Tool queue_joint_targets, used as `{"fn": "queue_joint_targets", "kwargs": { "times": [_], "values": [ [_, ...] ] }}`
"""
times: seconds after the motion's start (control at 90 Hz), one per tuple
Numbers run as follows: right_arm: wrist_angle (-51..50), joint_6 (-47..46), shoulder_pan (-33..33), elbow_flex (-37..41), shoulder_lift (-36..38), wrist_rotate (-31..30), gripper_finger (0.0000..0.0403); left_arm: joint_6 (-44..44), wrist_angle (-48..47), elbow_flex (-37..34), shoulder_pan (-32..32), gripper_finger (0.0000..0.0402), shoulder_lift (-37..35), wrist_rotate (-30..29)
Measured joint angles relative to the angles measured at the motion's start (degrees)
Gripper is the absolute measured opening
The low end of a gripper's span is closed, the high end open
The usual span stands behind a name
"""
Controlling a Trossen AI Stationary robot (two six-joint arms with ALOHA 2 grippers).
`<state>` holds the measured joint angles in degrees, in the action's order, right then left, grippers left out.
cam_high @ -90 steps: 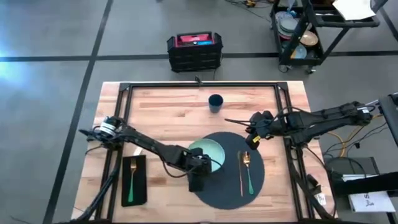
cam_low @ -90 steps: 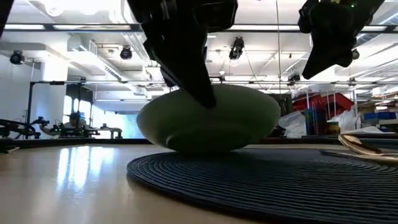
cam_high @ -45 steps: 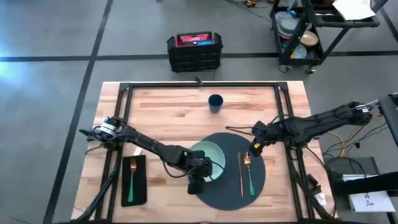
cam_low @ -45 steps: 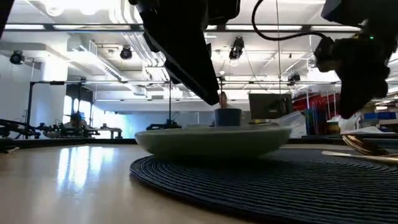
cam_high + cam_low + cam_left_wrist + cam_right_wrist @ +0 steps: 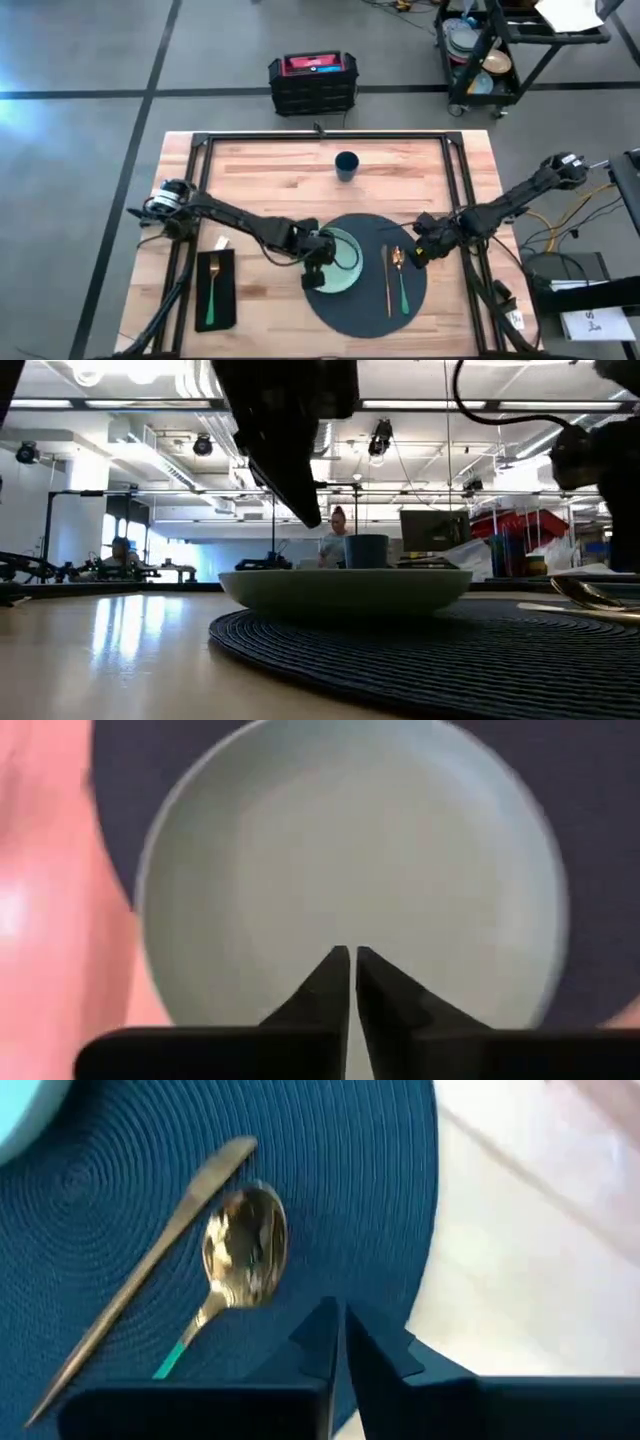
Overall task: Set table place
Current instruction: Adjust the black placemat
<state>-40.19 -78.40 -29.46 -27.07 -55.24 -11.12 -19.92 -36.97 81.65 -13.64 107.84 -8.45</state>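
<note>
Green plate (image 5: 341, 262) flat on placemat (image 5: 365, 305). Left tool (image 5: 313, 276) pinched together at plate's 8 o'clock rim; right tool (image 5: 417, 257) together beside spoon (image 5: 398, 263). Risk: knocking plate or spoon askew.

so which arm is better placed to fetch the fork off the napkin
Left. The fork lies on the black napkin at the table's left edge, on the left arm's side; its left gripper is over the plate. The right gripper is across the placemat.
</note>
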Motion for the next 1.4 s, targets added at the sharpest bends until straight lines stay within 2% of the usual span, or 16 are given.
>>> {"fn": "queue_joint_targets", "kwargs": {
  "times": [0.211,0.511,0.711,0.944,1.044,1.4],
  "values": [
    [0.29,-7.50,-6.36,0.40,-0.09,-1.56,0.0001,-0.74,15.42,-5.08,2.54,0.0000,1.26,6.59],
    [2.19,-10.11,-8.31,2.12,-0.15,-1.15,0.0000,-3.46,22.46,-7.68,3.05,0.0000,4.88,11.07],
    [3.19,-9.50,-8.29,3.81,-0.15,1.14,0.0000,-6.13,27.14,-6.14,2.59,0.0000,8.68,17.39],
    [3.46,-9.53,-8.27,5.01,-0.15,1.97,0.0000,-6.38,28.48,-2.06,2.00,0.0000,13.87,30.89],
    [3.54,-9.22,-8.27,5.02,-0.15,1.98,0.0000,-6.10,28.14,0.36,2.00,0.0000,15.55,34.37],
    [3.67,-9.14,-8.29,5.31,0.08,2.26,0.0000,-1.59,28.53,3.05,2.20,0.0000,15.82,33.99]
  ]
}}
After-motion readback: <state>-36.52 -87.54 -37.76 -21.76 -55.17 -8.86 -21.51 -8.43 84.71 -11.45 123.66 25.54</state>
